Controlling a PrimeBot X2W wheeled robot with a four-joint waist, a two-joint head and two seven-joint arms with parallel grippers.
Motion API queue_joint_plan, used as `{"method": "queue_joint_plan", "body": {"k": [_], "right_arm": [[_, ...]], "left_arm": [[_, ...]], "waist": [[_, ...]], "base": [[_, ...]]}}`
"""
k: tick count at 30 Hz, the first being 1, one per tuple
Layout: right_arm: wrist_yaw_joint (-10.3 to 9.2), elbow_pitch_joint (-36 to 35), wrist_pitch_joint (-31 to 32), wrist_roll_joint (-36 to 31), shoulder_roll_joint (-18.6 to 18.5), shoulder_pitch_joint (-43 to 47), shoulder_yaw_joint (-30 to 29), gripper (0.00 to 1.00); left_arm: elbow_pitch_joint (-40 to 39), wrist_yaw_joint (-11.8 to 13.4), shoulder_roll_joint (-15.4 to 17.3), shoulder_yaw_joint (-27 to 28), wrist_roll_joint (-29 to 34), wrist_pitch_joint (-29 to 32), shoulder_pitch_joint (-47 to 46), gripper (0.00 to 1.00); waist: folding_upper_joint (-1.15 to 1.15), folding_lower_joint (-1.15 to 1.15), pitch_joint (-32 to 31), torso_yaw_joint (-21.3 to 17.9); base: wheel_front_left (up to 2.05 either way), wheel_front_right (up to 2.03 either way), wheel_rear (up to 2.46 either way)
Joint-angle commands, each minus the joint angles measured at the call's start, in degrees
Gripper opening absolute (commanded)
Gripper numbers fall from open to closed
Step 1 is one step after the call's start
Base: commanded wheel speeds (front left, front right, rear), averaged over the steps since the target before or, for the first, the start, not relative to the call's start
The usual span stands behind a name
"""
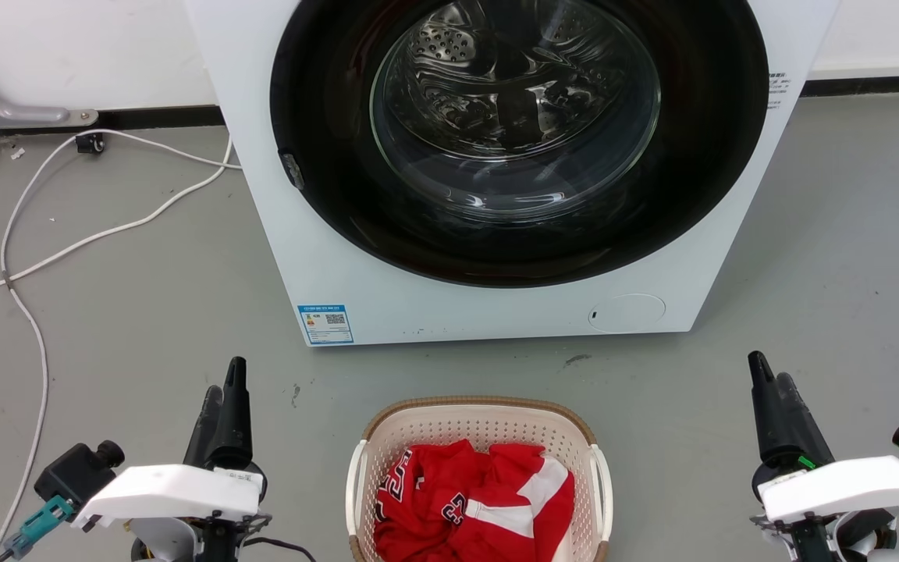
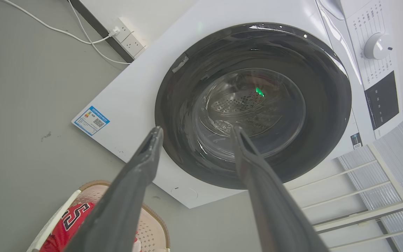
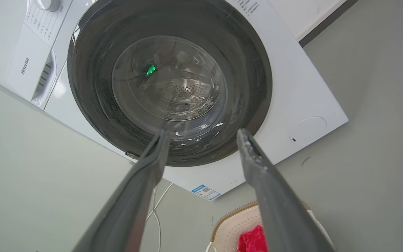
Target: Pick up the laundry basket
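Flanking the cream perforated plastic laundry basket (image 1: 481, 429), my left gripper (image 2: 197, 128) and right gripper (image 3: 203, 131) gape empty; left wrist view adds a white round control dial (image 2: 376, 46).

A laundry corner in a plain utility or test room rather than a furnished home; a white front-loading washing machine (image 1: 356, 257) stands on a bare grey floor (image 1: 145, 312), its round glass door (image 1: 516, 117) showing a steel drum; it carries a program dial (image 2: 376, 46), Hisense lettering (image 3: 25, 65) and a blue label (image 1: 325, 323); a laundry basket (image 1: 481, 429) holding a red jersey (image 1: 473, 499) sits before it; loose white cables (image 1: 6, 279) run to a wall socket (image 2: 131, 43) above dark skirting (image 1: 161, 117); a white metal rack (image 2: 360, 215) stands beside the machine.
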Motion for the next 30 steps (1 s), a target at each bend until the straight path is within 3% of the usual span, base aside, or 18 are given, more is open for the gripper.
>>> {"method": "queue_joint_plan", "body": {"k": [1,30], "right_arm": [[0.0,-1.23,-0.6,-2.28,-0.18,-0.09,0.28,1.0],[0.0,-4.36,-5.68,-24.06,-0.25,1.89,1.85,1.0]], "left_arm": [[-1.22,0.23,0.23,-0.18,1.97,-0.62,-0.21,1.0],[-3.93,0.75,0.28,-1.47,22.0,-5.7,1.6,1.0]], "waist": [[0.0,0.0,0.0,-0.01],[0.0,0.0,0.4,-0.07]], "base": [[0.0,0.0,0.0],[0.0,0.0,0.0]]}}
